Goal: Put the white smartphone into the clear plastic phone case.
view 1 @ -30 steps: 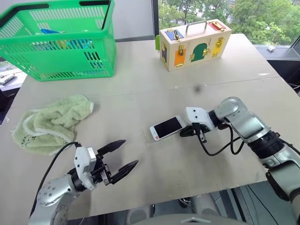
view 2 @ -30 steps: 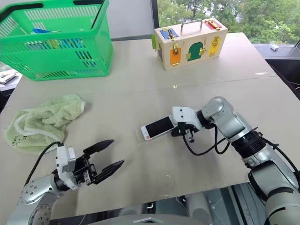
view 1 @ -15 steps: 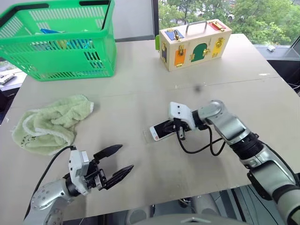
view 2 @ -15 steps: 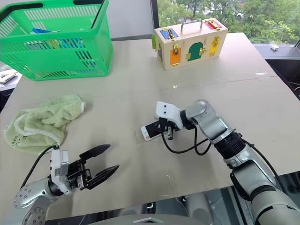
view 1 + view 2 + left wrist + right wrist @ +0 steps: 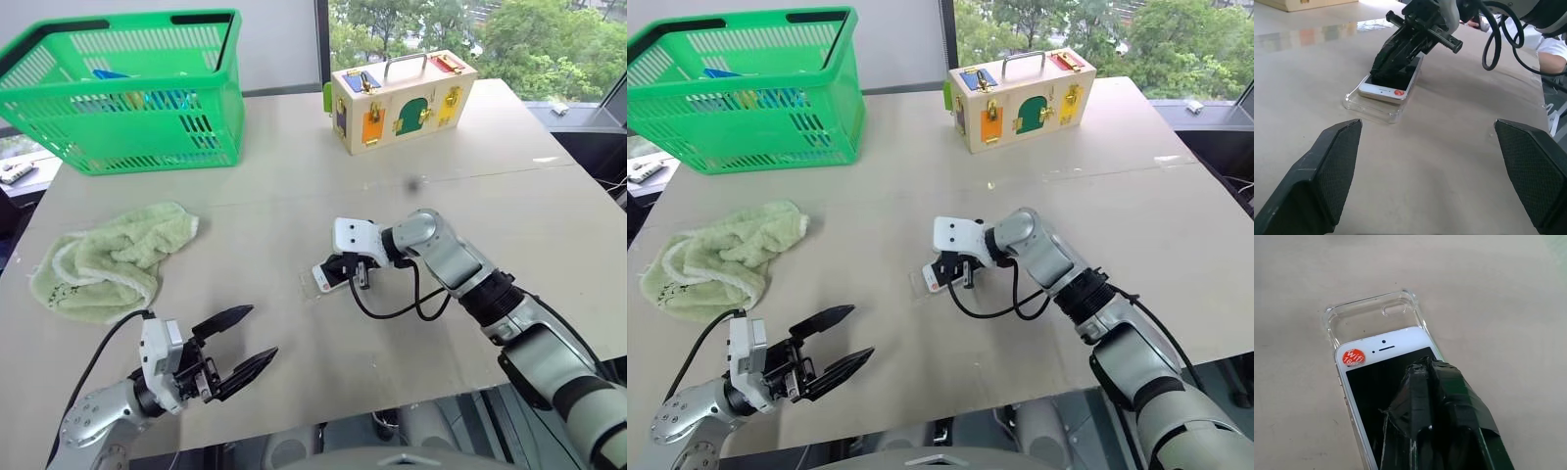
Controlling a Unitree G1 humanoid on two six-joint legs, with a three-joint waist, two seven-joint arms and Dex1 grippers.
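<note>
Right wrist view looks straight down the right gripper (image 5: 1432, 369), whose two black fingers are pressed together with nothing between them, their joined tips resting on the black screen of the white smartphone (image 5: 1378, 382). Just past those tips the phone's white end, with its round red sticker, lies inside the clear plastic phone case (image 5: 1369, 316), but the case's camera-hole end stands bare beyond it, so the phone looks only partly slid in. Closed tips make a blunt pusher, which seems to be why they are held that way: to press the phone along and down into the shell, not to lift it. From the head views the right arm reaches across the table (image 5: 294, 186) with the wrist angled down toward the left. Left gripper (image 5: 240, 343) hovers low, near the table's front edge, well short of the case, jaws spread wide and empty.
</note>
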